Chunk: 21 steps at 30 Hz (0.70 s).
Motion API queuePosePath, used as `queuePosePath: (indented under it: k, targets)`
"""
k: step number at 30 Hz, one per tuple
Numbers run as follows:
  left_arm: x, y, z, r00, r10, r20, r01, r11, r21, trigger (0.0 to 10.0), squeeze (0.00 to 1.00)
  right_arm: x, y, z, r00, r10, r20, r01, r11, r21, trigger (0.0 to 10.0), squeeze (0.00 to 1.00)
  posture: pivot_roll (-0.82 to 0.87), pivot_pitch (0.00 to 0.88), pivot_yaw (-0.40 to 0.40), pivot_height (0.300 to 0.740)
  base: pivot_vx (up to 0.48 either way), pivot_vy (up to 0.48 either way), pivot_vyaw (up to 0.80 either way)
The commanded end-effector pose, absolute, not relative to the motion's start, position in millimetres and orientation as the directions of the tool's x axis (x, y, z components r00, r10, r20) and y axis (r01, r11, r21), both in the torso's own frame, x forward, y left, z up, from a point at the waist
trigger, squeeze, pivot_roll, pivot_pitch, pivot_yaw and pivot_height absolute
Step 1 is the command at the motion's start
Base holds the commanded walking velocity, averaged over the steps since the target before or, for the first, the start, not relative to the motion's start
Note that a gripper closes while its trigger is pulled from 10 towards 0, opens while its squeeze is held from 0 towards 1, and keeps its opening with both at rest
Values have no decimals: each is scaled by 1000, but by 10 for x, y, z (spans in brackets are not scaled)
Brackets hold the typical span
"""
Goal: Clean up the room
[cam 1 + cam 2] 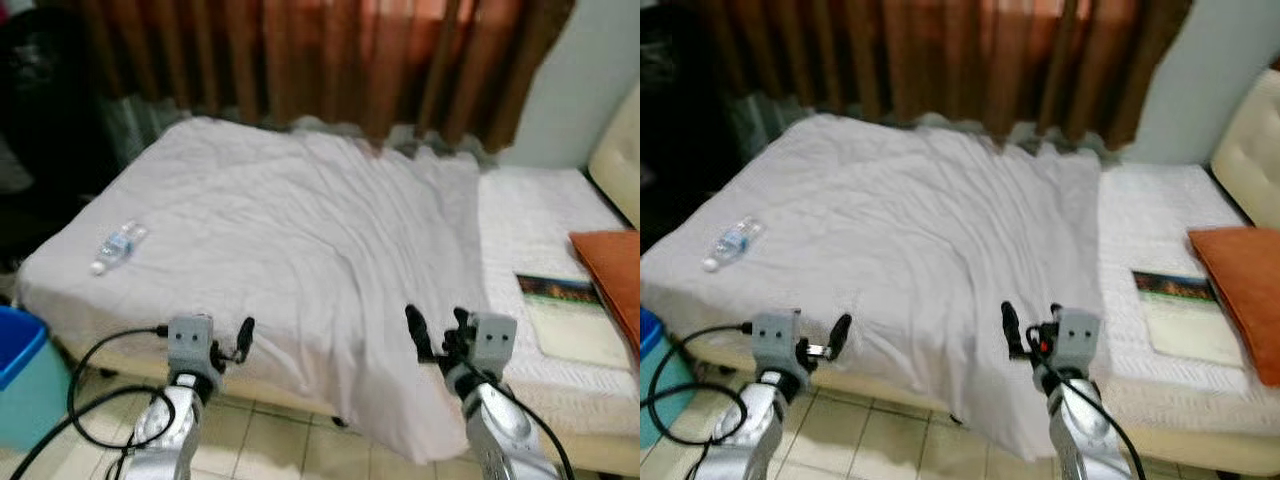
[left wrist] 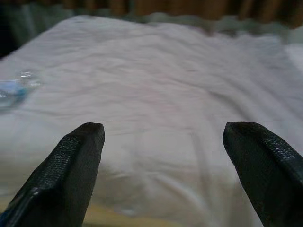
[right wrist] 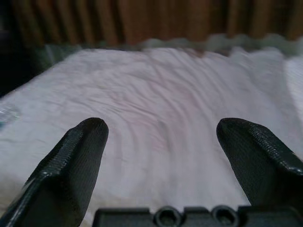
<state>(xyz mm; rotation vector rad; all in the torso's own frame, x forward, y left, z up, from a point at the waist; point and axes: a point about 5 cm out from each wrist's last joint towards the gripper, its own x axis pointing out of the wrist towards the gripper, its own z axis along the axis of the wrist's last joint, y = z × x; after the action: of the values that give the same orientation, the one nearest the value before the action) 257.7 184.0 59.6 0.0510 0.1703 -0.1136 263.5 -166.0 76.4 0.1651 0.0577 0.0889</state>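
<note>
A blue bin [image 1: 20, 375] stands by the bed's corner; a plastic bottle [image 1: 117, 246] lies on the grey sheet [image 1: 300, 240] (near its edge). The left gripper [image 1: 228, 345] and right gripper [image 1: 437, 330] hover, 2 fingers apart. A book [image 1: 570, 315] lies beside an orange pillow [image 1: 612, 270].

Bed before us — curtain behind it

We see a bottle [image 1: 117, 245] on the sheet [image 1: 300, 240] at left, a book [image 1: 572, 315] and cushion [image 1: 612, 270] at right.
</note>
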Motion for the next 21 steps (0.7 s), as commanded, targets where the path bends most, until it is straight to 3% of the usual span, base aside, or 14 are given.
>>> queuePosePath:
  k: [1, 2, 3, 7, 15, 16, 17, 18, 21]
  targets:
    - [2528, 1758, 559, 968, -182, -175, 195, 979, 59, 10000, 0, 2572, -1780, 742, 997, 57, -55, -48, 987, 154, 10000, 0, 11, 0, -27, 740, 0, 0, 0]
    - [2528, 1758, 559, 968, -182, -175, 195, 979, 59, 10000, 0, 2572, -1780, 742, 997, 57, -55, -48, 987, 154, 10000, 0, 11, 0, -27, 740, 0, 0, 0]
    - [2382, 1739, 580, 956, -268, -120, 281, 953, 113, 10000, 0, 2483, -1850, 723, 998, 25, -52, -16, 986, 164, 10000, 0, -2, 0, -22, 740, 0, 0, 0]
    - [2255, 1678, 604, 939, -325, -117, 332, 942, 53, 10000, 0, 2338, -1923, 640, 997, 9, -71, 1, 990, 139, 10000, 0, -6, 0, -12, 740, 0, 0, 0]
    - [2448, 1555, 677, 948, -297, -113, 299, 954, 8, 10000, 0, 2358, -1933, 618, 998, 5, -69, 4, 992, 130, 10000, 0, -13, 0, 5, 740, 0, 0, 0]
    - [2466, 1784, 706, 986, -137, -99, 128, 988, -91, 10000, 0, 2299, -2050, 658, 997, -72, -41, 77, 988, 131, 10000, 0, -12, 0, 18, 740, 0, 0, 0]
    - [2466, 1784, 706, 986, -137, -99, 128, 988, -91, 10000, 0, 2299, -2050, 658, 997, -72, -41, 77, 988, 131, 10000, 0, -12, 0, 18, 740, 0, 0, 0]
    - [2452, 1957, 719, 995, -2, -103, -12, 990, -138, 10000, 0, 2231, -2148, 665, 991, -127, -30, 130, 983, 132, 10000, 0, -13, 0, 21, 740, 0, 0, 0]
    - [2306, 2099, 803, 994, 77, -79, -87, 987, -135, 10000, 0, 2076, -2232, 677, 985, -172, -33, 175, 971, 161, 10000, 0, -13, 0, 13, 740, 0, 0, 0]
